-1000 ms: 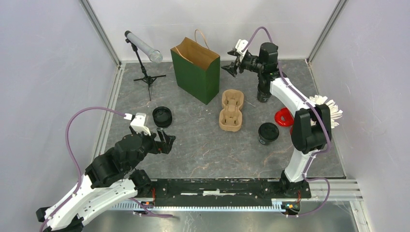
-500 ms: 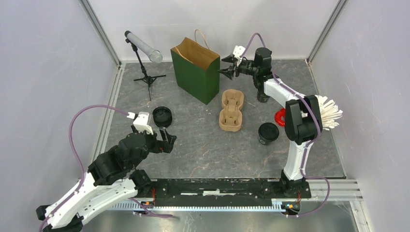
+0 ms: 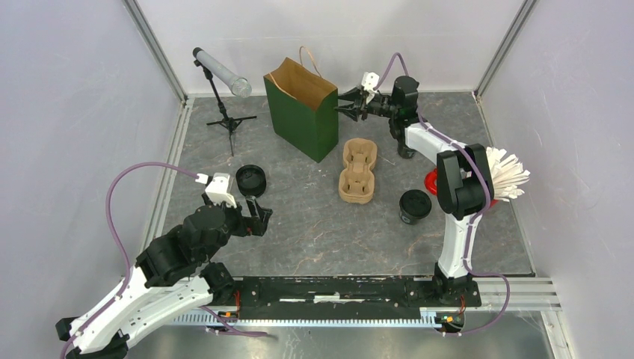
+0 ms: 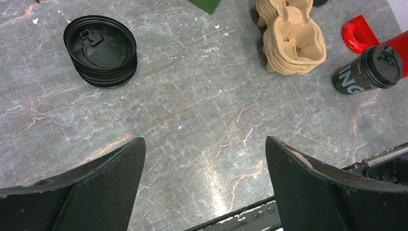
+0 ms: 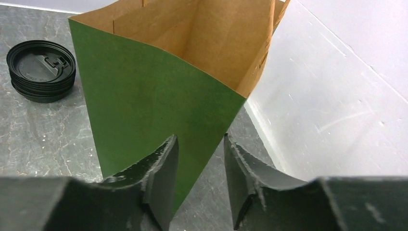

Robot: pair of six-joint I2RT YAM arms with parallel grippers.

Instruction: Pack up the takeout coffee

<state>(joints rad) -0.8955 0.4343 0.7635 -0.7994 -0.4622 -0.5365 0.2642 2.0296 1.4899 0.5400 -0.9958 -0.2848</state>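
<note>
The takeout coffee (image 3: 414, 206), a black cup with a black sip lid, stands on the table at the right; it also appears as the lidded cup (image 4: 368, 72) in the left wrist view. The green paper bag (image 3: 303, 112) stands open at the back. My right gripper (image 3: 344, 109) is at the bag's right edge, its jaws narrowed but still apart. In the right wrist view the bag (image 5: 159, 91) has its near corner edge in line with the right gripper's (image 5: 199, 144) gap. My left gripper (image 3: 258, 217) hangs wide open over bare table, empty (image 4: 204, 159).
A brown cup carrier (image 3: 357, 172) lies mid-table. A stack of black lids (image 3: 251, 180) sits just beyond the left gripper. A red object (image 3: 436, 182) and white sticks (image 3: 510, 172) are at the right. A tripod with a grey tube (image 3: 220, 75) stands back left.
My right gripper has swung left to the bag's edge and its jaws have narrowed. The left arm has edged slightly forward, then stayed put.
</note>
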